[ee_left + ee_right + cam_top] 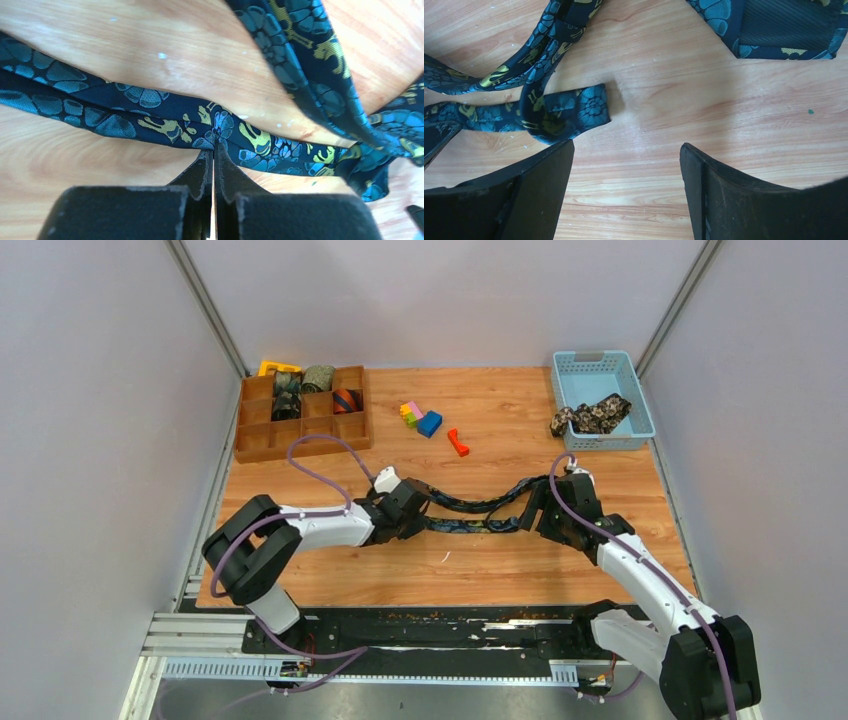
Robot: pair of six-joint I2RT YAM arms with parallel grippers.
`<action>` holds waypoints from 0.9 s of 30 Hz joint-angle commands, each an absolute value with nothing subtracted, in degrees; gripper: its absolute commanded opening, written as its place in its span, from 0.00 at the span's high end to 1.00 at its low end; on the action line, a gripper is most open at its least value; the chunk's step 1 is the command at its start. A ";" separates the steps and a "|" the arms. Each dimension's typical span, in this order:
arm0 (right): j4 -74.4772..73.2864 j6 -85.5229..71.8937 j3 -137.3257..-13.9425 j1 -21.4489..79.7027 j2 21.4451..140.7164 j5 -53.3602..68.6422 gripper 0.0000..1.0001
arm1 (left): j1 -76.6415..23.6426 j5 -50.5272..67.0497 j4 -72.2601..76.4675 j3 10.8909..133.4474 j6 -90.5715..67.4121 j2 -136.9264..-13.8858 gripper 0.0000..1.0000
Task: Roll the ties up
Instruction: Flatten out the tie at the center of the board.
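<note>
A navy tie (480, 508) with gold-teal paisley lies folded in two strands across the middle of the table. My left gripper (425, 512) is at its left end. In the left wrist view the gripper (215, 150) is shut, its tips pinching the near edge of the tie (150, 120), where the fabric puckers. My right gripper (530, 510) stands open at the tie's right end. In the right wrist view that gripper (626, 145) has only bare wood between its fingers. The tie's narrow end (574, 107) lies just past the left finger and its wide end (784, 30) is farther off.
A brown divided tray (255, 435) at the back left holds several rolled ties (318, 378). A blue basket (640, 400) at the back right holds a black-tan floral tie (590, 417). Small coloured blocks (420, 418) and a red piece (458, 442) lie between them.
</note>
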State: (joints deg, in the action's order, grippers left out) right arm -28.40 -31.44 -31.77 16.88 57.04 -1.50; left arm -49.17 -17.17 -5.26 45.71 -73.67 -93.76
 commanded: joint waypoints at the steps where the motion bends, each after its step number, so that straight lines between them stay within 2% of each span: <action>1: -26.99 -31.40 -32.65 17.27 57.70 -3.82 0.21 | -49.19 -22.67 -13.04 44.10 -66.04 -86.49 1.00; 7: -25.34 -31.54 -32.96 17.25 60.35 -4.13 0.21 | -46.22 -29.13 -27.70 45.12 -56.87 -76.35 1.00; 12: -24.09 -31.52 -34.01 17.31 64.13 -4.09 0.21 | -40.14 -30.79 -34.39 45.12 -50.28 -69.94 1.00; 19: -23.94 -31.06 -35.57 17.31 65.94 -3.32 0.22 | -27.24 -19.99 -31.42 42.03 -43.52 -70.93 1.00; 23: -24.41 -30.47 -35.60 17.30 65.36 -3.36 0.22 | -24.32 -18.60 -30.30 43.81 -41.36 -74.37 0.91; 27: -24.55 -29.75 -35.51 17.29 65.05 -2.03 0.23 | -22.70 -17.24 -31.56 48.25 -38.47 -77.89 0.66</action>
